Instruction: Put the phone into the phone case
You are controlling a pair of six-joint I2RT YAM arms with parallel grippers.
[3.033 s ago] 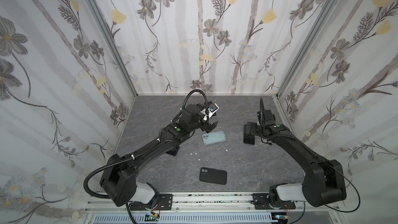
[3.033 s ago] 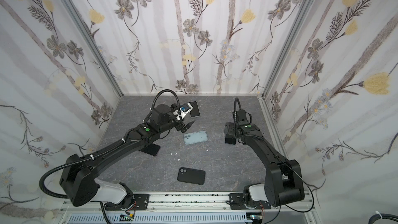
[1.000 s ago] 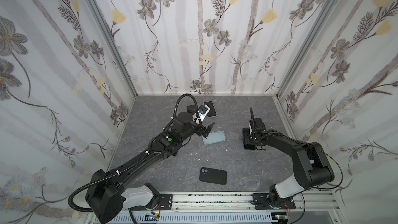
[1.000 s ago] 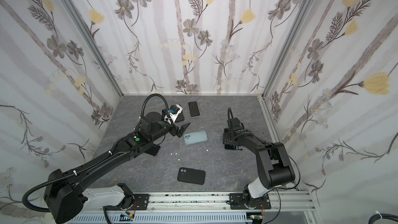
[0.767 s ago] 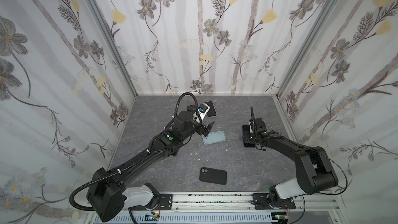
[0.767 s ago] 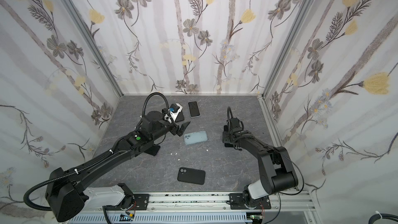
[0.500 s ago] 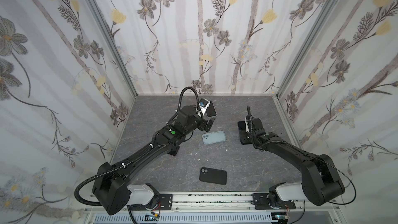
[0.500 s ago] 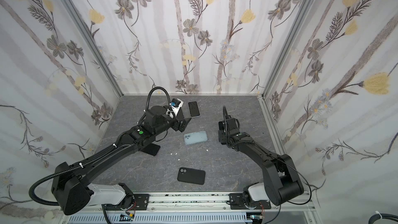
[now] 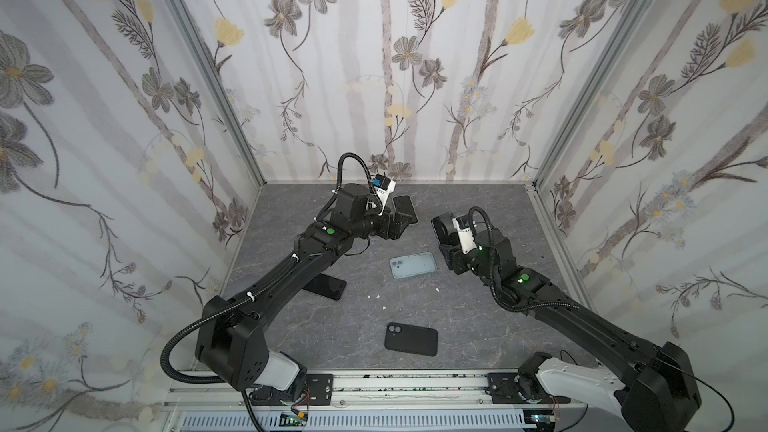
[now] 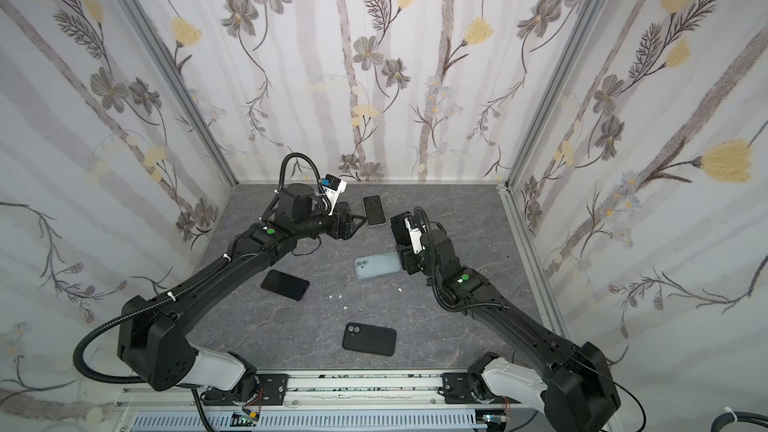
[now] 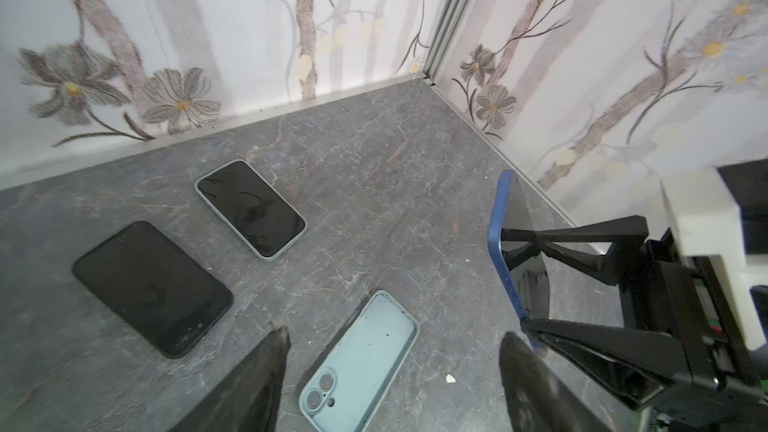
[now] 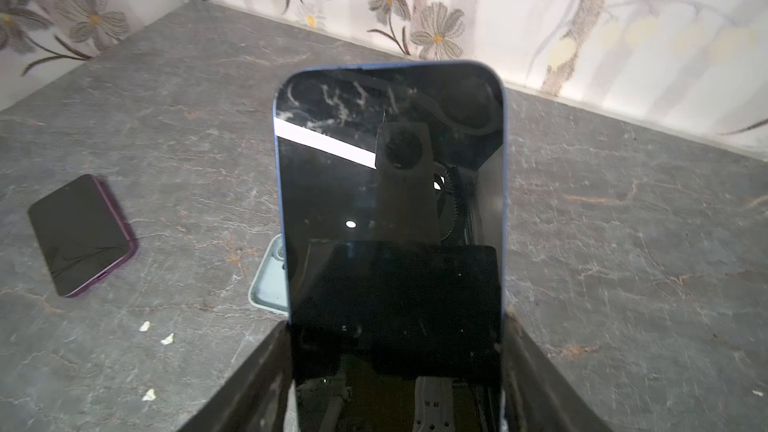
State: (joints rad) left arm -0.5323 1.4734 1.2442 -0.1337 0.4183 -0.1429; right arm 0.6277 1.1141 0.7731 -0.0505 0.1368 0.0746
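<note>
The phone (image 12: 390,184), dark-screened with a blue edge, stands upright in my right gripper (image 12: 397,326), which is shut on its lower sides. Both top views show this phone (image 9: 441,227) (image 10: 399,227) raised just right of the phone case (image 9: 413,265) (image 10: 377,264). The case is pale blue and lies flat and empty, open side up, mid-table. My left gripper (image 11: 394,334) is open and holds nothing. It hovers behind the case (image 11: 365,359) and points at the held phone (image 11: 509,243). In a top view the left gripper (image 9: 401,222) is toward the back wall.
A black case (image 9: 411,339) (image 10: 368,339) lies near the front edge. A purple-edged dark phone (image 10: 285,284) (image 12: 81,234) lies left of centre, partly under the left arm. A phone in a pale case (image 10: 374,209) (image 11: 250,209) and a black slab (image 11: 151,288) lie at the back.
My right gripper has risen from the table with the phone and moved left toward the pale blue case. My left gripper has stayed roughly where it was, behind the case.
</note>
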